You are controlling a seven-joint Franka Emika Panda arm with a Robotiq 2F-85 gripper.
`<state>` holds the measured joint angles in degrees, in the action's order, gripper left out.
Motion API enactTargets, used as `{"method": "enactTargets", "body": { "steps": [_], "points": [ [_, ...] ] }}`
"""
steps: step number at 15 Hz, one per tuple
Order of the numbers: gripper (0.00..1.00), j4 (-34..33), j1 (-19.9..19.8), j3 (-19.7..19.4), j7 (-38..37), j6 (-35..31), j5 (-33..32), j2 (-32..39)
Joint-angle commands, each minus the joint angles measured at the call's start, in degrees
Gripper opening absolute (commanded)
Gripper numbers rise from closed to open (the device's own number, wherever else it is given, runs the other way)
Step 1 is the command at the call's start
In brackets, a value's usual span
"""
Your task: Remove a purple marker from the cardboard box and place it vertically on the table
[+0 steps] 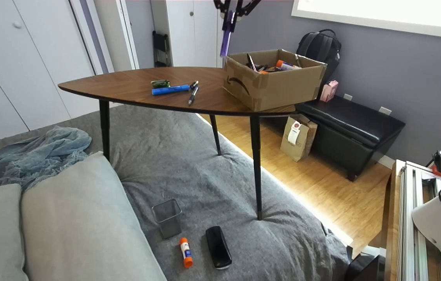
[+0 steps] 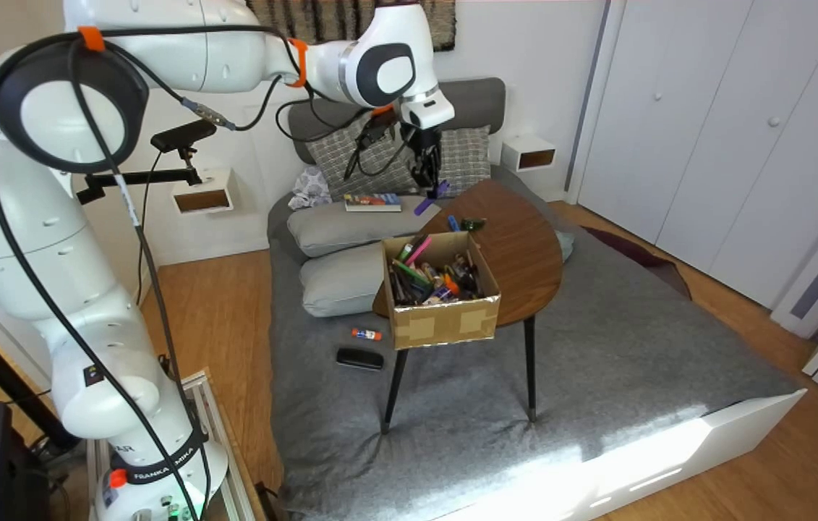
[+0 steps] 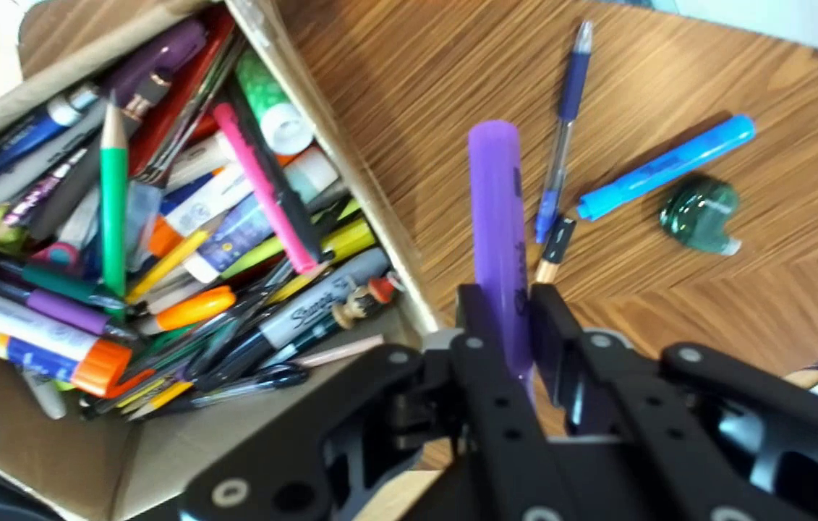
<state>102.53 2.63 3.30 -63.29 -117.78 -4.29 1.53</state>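
Observation:
The purple marker is held between the fingers of my gripper, its far end sticking out past the fingertips in the wrist view. In both exterior views the gripper holds the marker in the air, tilted, beyond the cardboard box's rim; the marker also shows in an exterior view. The cardboard box stands at one end of the brown wooden table, full of pens, markers and glue sticks. Its rim lies left of the marker in the wrist view.
On the table lie a bright blue marker, a blue pen, a short black-capped pen and a small green object. Below, on the grey bed, lie a glue stick, a black case and a mesh cup.

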Motion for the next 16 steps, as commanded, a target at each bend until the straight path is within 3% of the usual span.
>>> {"method": "enactTargets", "body": {
  "steps": [1, 5, 10, 11, 16],
  "points": [
    [0.05, 0.16, 2.98, 1.70, 0.02, -6.39, -8.96, 2.99],
    [0.05, 1.25, 5.82, 1.69, -0.32, -14.79, -20.32, 5.61],
    [0.05, 2.97, 8.65, 0.96, -1.35, -29.90, -31.17, 7.97],
    [0.19, 1.42, 8.22, 0.97, 0.28, -24.67, -27.03, 7.90],
    [0.19, 2.30, 8.85, 0.81, 0.20, -28.54, -29.03, 8.46]
  ]
}}
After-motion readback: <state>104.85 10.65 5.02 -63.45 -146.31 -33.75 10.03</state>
